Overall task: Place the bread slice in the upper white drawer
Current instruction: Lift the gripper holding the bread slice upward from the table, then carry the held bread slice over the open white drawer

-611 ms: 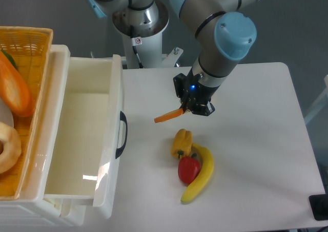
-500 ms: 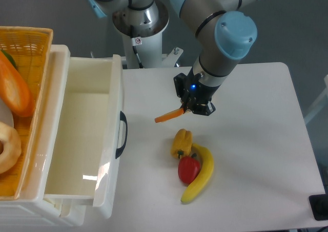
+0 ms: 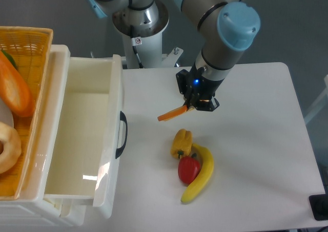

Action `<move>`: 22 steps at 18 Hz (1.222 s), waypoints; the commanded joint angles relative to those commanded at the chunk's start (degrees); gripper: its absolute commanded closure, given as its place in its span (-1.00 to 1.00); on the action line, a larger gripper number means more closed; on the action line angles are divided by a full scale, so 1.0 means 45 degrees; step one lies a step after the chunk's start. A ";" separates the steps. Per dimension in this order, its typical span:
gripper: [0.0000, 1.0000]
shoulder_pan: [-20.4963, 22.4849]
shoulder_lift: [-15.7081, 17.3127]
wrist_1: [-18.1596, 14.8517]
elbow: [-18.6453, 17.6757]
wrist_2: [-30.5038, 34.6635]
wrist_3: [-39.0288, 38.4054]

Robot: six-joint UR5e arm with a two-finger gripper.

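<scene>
A single fixed camera is looking steeply down on the bench (image 3: 256, 155) from its front edge, facing the arm's base beyond the end effector (image 3: 190, 107). It is sitting at middle distance, taking in nearly the whole bench top, with the upper white drawer (image 3: 84, 140) to the end effector's left.

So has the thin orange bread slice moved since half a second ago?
Yes, the bread slice has shifted slightly up and right, away from the yellow pepper.
</scene>
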 joint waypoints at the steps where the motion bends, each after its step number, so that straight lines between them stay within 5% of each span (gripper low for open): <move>1: 1.00 -0.0038 0.0000 -0.0020 0.0058 0.0000 -0.0370; 5: 1.00 -0.0117 0.0078 -0.0020 0.0196 -0.0059 -0.1505; 12: 1.00 -0.0234 0.1308 -0.0079 0.0098 -0.0233 -0.4607; 22: 1.00 0.0312 0.2811 -0.0079 0.0156 -0.3142 -0.8066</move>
